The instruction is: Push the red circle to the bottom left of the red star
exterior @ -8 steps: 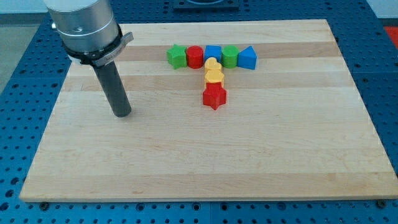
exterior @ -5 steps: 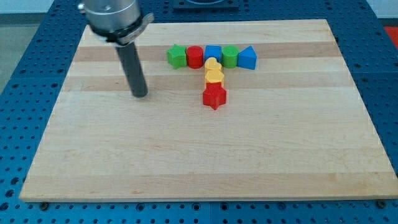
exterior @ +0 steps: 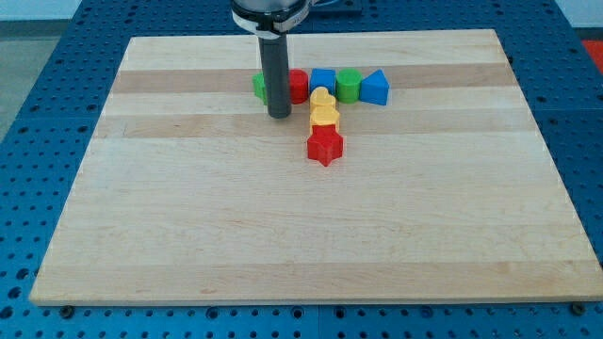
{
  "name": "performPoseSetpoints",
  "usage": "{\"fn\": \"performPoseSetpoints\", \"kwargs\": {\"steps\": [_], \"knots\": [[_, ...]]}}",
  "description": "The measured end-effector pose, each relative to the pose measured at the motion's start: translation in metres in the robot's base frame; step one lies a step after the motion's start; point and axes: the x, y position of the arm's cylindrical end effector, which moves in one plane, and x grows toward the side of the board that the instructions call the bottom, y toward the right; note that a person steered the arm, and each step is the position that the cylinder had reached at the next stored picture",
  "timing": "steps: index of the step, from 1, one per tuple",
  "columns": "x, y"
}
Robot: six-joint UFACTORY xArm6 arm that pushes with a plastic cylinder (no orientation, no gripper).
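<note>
The red circle (exterior: 299,85) sits in a row of blocks near the view's top, partly hidden by my rod. The red star (exterior: 325,146) lies below it and a little right, under two yellow blocks. My tip (exterior: 279,115) rests on the board just below the row, at the lower left of the red circle and upper left of the red star. The rod covers most of the green block (exterior: 258,86) at the row's left end.
The row continues rightward with a blue block (exterior: 323,80), a green block (exterior: 350,85) and a blue triangle-like block (exterior: 375,88). A yellow heart (exterior: 322,97) and another yellow block (exterior: 325,117) stack between the row and the red star.
My rod has swept from the board's left side to the right and slightly up, arriving just below the green and red blocks. No block has visibly moved.
</note>
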Motion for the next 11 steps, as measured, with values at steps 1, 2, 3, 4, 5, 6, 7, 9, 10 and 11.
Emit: {"fn": "performPoseSetpoints", "kwargs": {"steps": [1,2,3,4,5,6,7,9,10,11], "knots": [[0.000,0.000],[0.000,-0.011],[-0.010,-0.062],[-0.042,-0.096],[-0.102,-0.073],[-0.113,-0.024],[-0.111,0.019],[-0.087,0.027],[-0.076,0.027],[-0.068,0.027]]}}
